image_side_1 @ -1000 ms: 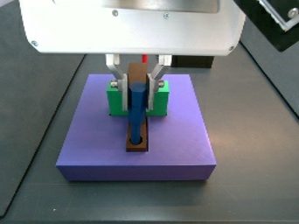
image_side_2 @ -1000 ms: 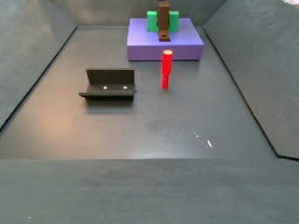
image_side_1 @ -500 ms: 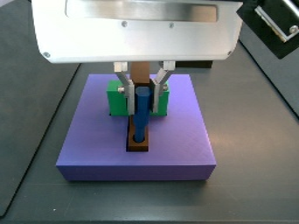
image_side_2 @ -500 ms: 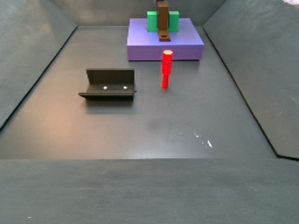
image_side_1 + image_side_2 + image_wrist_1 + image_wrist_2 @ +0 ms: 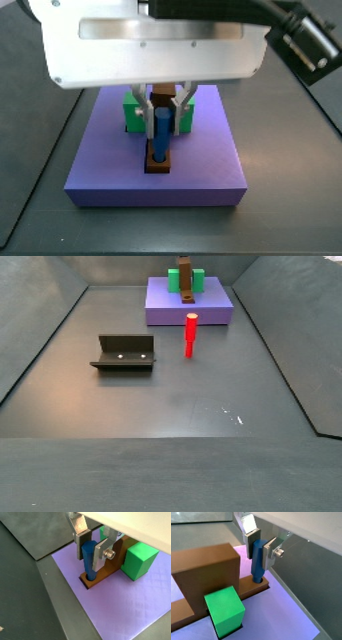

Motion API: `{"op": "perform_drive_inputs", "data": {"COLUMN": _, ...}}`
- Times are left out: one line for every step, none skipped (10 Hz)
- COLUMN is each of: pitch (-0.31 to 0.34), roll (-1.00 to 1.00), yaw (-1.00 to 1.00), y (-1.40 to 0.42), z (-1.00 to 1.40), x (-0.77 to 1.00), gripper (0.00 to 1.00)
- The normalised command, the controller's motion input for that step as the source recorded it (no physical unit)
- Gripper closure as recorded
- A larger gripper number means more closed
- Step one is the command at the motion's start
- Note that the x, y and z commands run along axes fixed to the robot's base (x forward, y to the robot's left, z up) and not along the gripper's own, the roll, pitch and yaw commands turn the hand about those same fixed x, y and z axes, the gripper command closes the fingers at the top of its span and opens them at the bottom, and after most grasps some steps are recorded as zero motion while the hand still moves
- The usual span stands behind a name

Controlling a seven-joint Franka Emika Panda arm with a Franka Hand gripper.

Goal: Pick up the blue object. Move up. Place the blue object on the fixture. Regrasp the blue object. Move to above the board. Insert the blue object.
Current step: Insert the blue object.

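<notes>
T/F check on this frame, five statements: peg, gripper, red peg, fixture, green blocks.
1. The blue object stands upright with its lower end in the hole of the brown bar. True.
2. The gripper is over the fixture. False: it is above the board, fingers either side of the blue object.
3. The red peg lies flat on the board. False: it stands upright on the floor beside it.
4. The fixture is empty. True.
5. Green blocks flank the brown bar. True.

gripper (image 5: 92, 543) near green blocks (image 5: 138, 559).
</notes>
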Motion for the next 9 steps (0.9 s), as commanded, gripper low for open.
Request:
{"op": "perform_drive_inputs", "data": {"pitch": -0.047, "roll": 0.14, "yaw": 0.18, "y": -0.17, "z": -0.11, "x": 0.00, "gripper": 1.00}}
{"op": "perform_drive_inputs", "data": {"pitch": -0.029, "roll": 0.14, "yaw": 0.19, "y": -0.21, "z": -0.10, "x": 0.00, "gripper": 1.00}}
{"op": "perform_drive_inputs", "data": {"pitch": -0.036, "roll": 0.12, "yaw": 0.13, "y": -0.11, "z": -0.20, "x": 0.01, "gripper": 1.00}}
{"op": "perform_drive_inputs", "data": {"pitch": -0.020, "roll": 0.11, "yaw": 0.12, "y": -0.01, "z": -0.32, "x": 0.12, "gripper": 1.00}}
{"op": "perform_drive_inputs", "data": {"pitch": -0.019, "roll": 0.10, "yaw": 0.13, "y": 0.00, "z": -0.37, "x": 0.15, "gripper": 1.00}}
{"op": "perform_drive_inputs", "data": {"pitch": -0.039, "roll": 0.11, "yaw": 0.14, "y": 0.00, "z": -0.39, "x": 0.12, "gripper": 1.00}}
{"op": "perform_drive_inputs", "data": {"pitch": -0.067, "roll": 0.09, "yaw": 0.15, "y": 0.00, "z": -0.40, "x": 0.05, "gripper": 1.00}}
{"op": "perform_drive_inputs", "data": {"pitch": 0.000, "roll": 0.11, "yaw": 0.09, "y": -0.02, "z": -0.06, "x": 0.00, "gripper": 1.00}}
{"op": "perform_drive_inputs", "data": {"pitch": 0.000, "roll": 0.00, "yaw": 0.00, "y": 0.00, "z": 0.00, "x": 0.00, "gripper": 1.00}}
